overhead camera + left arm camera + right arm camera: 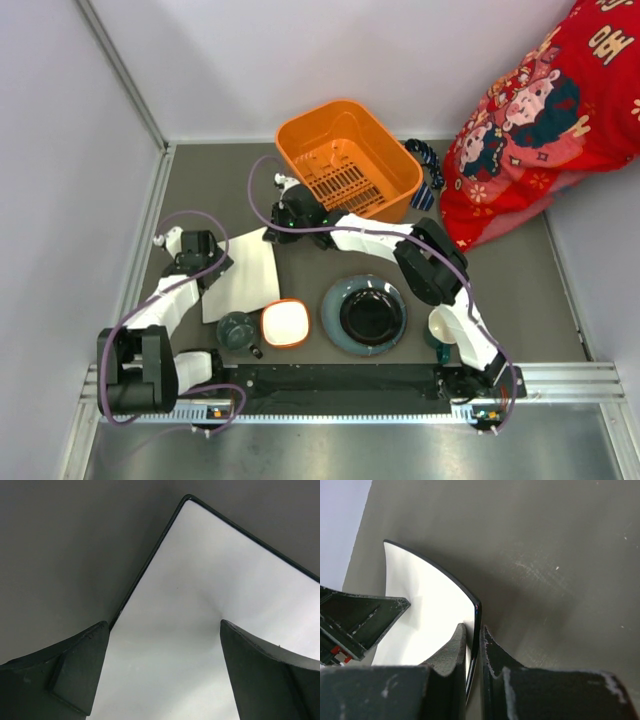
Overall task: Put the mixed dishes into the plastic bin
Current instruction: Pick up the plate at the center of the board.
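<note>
White square plate [240, 285]: lying left of centre on the dark grey table [500, 290], near and left of the bin, and being gripped at its far right corner.
Right gripper [473, 628]: reaching across from the right side, jaws pressing together on the plate's thin dark rim. A flat plate is offering no other purchase, so the edge pinch makes sense. The wrist view is showing shadow under that corner, so it seems to be tipping up off the table.
Left gripper [164, 625]: hovering over the plate's left corner, jaws standing wide apart and holding nothing. My guess is that it is waiting to steady the far side.
Orange rectangular plastic tub [345, 160]: sitting at the far middle, just beyond the right gripper, its slotted bottom showing and no dish inside.
Dishes waiting: lining up along the near edge, within reach of both arms. From left to right they are the small dark teal cup [237, 330], the orange bowl with white inside [285, 323], the large round blue-grey plate with a black dish on it, and the cream mug [443, 322], half hidden by the right arm.
Count: six dishes in all, made up of two plates, one black dish, one bowl, one cup and one mug. There is one tub and two grippers, and none of the dishes is binned yet.
</note>
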